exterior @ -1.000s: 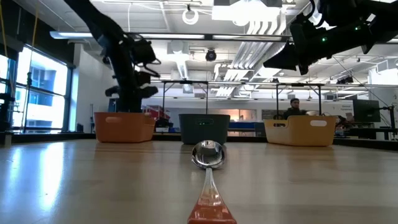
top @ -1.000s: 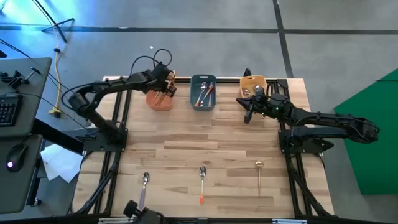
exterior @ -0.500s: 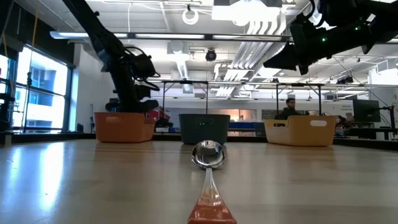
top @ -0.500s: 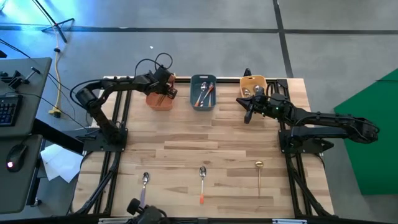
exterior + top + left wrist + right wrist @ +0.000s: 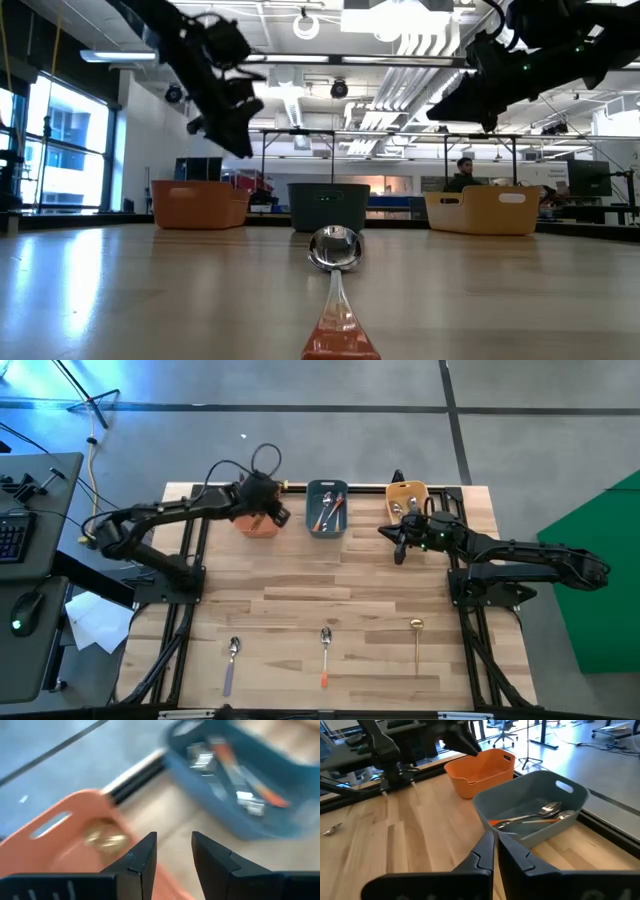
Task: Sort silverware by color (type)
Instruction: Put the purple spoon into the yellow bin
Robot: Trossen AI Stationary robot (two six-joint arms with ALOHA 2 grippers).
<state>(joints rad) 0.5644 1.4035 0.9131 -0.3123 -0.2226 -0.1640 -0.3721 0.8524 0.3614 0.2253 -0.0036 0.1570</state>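
Three trays stand along the far edge: orange (image 5: 254, 522), slate-blue (image 5: 327, 508) and yellow (image 5: 408, 494). A gold spoon (image 5: 104, 838) lies inside the orange tray. Orange-handled spoons (image 5: 532, 817) lie in the blue tray. Near the front edge lie a purple-handled spoon (image 5: 231, 662), an orange-handled spoon (image 5: 325, 654) and a gold spoon (image 5: 417, 639). My left gripper (image 5: 174, 837) hangs open above the orange tray's right side, nothing between its fingers. My right gripper (image 5: 495, 836) is shut and empty, in the air just in front of the yellow tray (image 5: 398, 546).
The wide middle of the wooden table (image 5: 330, 585) lies between the trays and the three front spoons. A black rail (image 5: 135, 777) runs behind the trays. Both arm bases stand at the table's left and right sides. A person sits far off in the room (image 5: 466, 170).
My left gripper has risen out of the orange tray and now hangs well above its rim, tipped forward. My right gripper has stayed in place. The three spoons at the front have not moved.
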